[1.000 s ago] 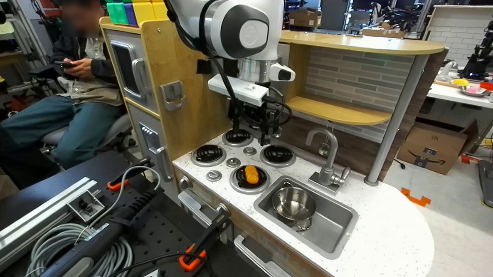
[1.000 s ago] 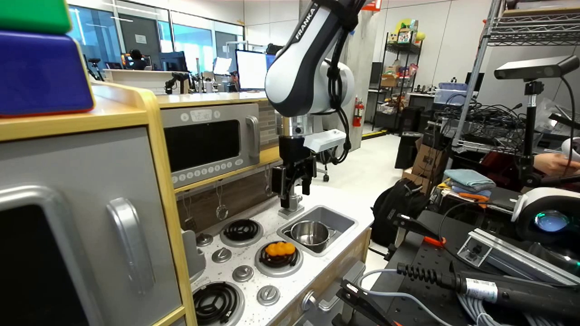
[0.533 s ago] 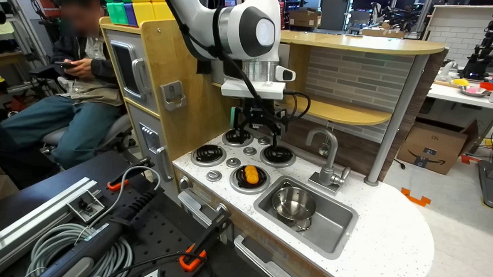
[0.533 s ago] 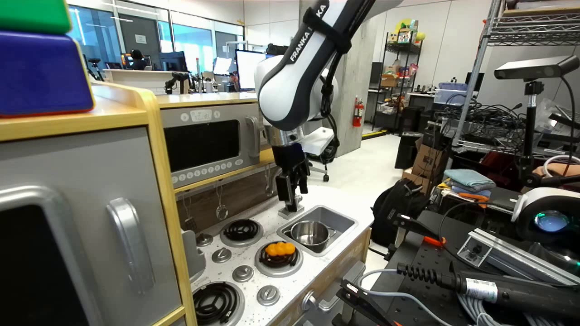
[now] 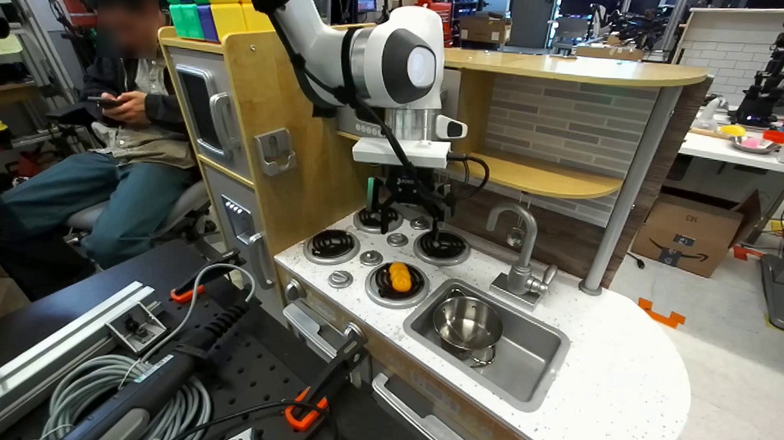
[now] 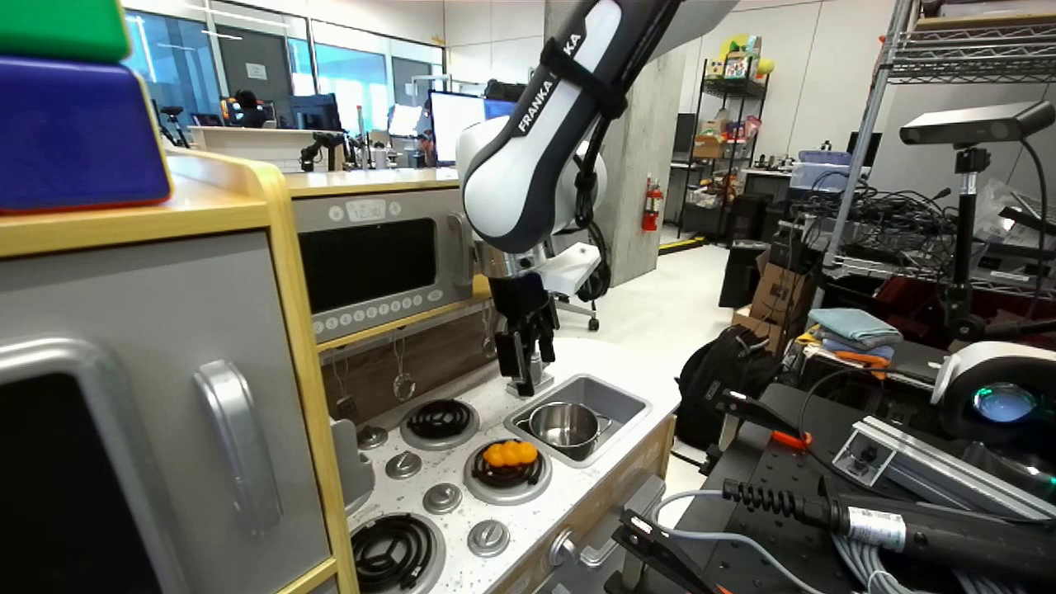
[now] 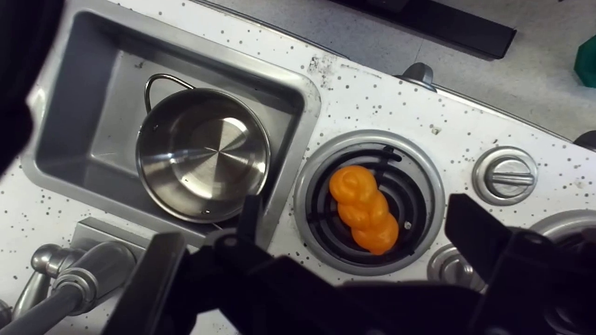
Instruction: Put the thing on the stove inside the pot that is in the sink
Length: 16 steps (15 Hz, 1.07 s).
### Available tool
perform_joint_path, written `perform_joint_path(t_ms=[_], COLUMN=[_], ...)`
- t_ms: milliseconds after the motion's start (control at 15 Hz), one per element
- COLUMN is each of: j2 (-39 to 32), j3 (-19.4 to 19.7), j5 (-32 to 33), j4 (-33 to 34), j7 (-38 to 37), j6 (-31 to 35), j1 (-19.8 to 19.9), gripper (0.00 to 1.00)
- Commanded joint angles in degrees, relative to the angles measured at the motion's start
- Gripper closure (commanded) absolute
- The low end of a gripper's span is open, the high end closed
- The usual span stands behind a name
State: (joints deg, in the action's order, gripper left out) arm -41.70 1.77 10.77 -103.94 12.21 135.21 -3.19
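Approach, we judged, was the step in hand: our gripper (image 5: 411, 231) hung spread wide and empty above the stove (image 5: 396, 254), the orange thing (image 7: 365, 211) lay on 1 burner (image 7: 409, 200), so we needed to descend around it.

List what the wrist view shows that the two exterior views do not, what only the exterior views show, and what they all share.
Only the wrist view: a small pale fleck on the stove burner under the orange thing, and a starlike glint inside the pot.

Only the exterior views: the arm's white casing, a toy microwave and, in an exterior view, a seated person.

Shared by all: the gripper, open and holding nothing; the orange thing lying on its burner; the pot in the sink.
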Motion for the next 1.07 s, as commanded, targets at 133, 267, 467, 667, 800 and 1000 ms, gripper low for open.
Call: perform_joint_path(t_ms=[133,267,467,667,800,1000], j2=[-3.45,-4.7,-6.49,-7.46,-7.98,-9.36], j3=[-0.67,-0.85,-0.96,-1.26,-1.29,-1.1], j5=[1.99,1.55,1.43,1.71,1.97,2.45], j4=[-2.36,-3.78,-4.96,-5.41,-5.54,-4.93], j7=[-0.27,0.2,0.93,1.78,2.3,2.65], j6=[15.38,22.94,29.14,31.06,31.58,31.93], j1=[1.05,1.66,2.02,1.85,1.47,0.56], gripper=[0.0,0.0,0.0,0.0,0.0,0.0])
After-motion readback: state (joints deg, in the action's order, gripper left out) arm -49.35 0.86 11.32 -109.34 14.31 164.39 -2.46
